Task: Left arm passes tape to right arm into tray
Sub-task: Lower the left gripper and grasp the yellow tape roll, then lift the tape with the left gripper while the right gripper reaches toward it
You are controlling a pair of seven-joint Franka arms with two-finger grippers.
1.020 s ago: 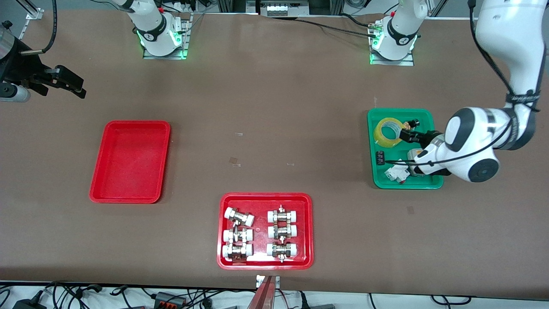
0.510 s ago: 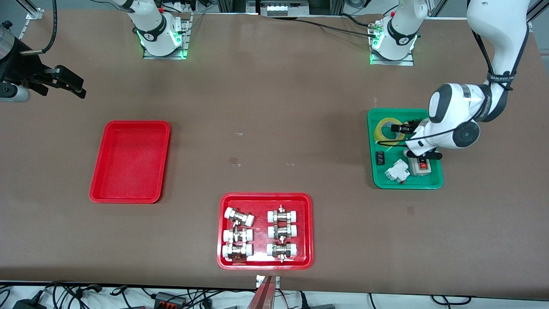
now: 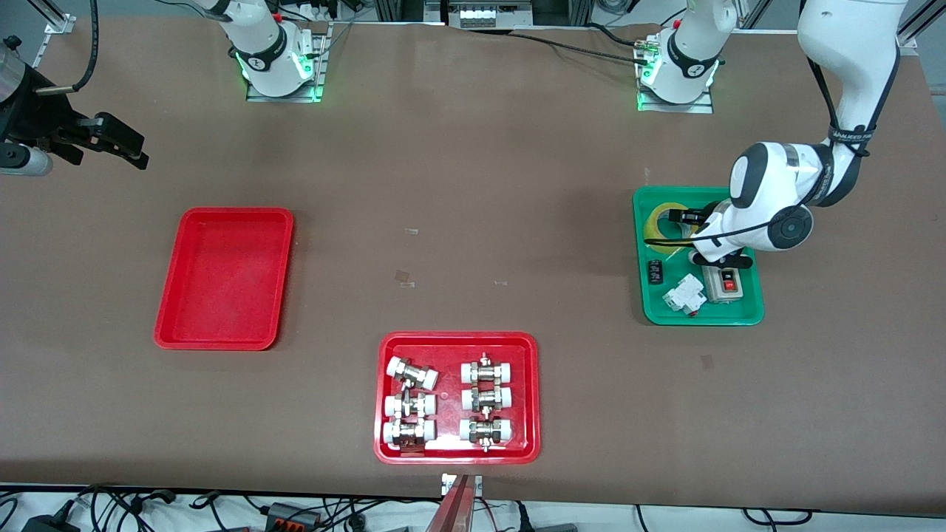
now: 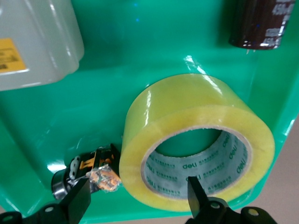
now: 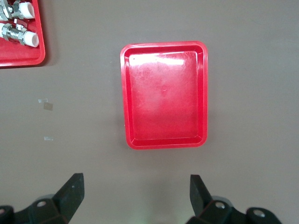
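Note:
The tape (image 3: 653, 229) lies flat in the green tray (image 3: 746, 316) at the left arm's end of the table. In the left wrist view the tape (image 4: 187, 116) is a yellow ring with a pale printed core. My left gripper (image 3: 681, 216) is low over it and open (image 4: 138, 199). One finger (image 4: 195, 193) is inside the core, the other (image 4: 80, 199) is outside the roll's wall. The plain red tray (image 3: 225, 277) lies at the right arm's end and is empty; it also shows in the right wrist view (image 5: 163, 93). My right gripper (image 3: 118, 142) waits open (image 5: 134, 192) high above the table.
The green tray also holds a black capacitor (image 3: 655, 270), a white breaker (image 3: 684, 295), a grey switch box (image 3: 728, 284) and a small orange part (image 4: 100, 173) beside the tape. A red tray with white-capped fittings (image 3: 458, 399) lies near the front camera.
The left arm has swung its wrist over the green tray and brought its gripper down onto the tape, straddling the roll's wall. The right arm has not moved.

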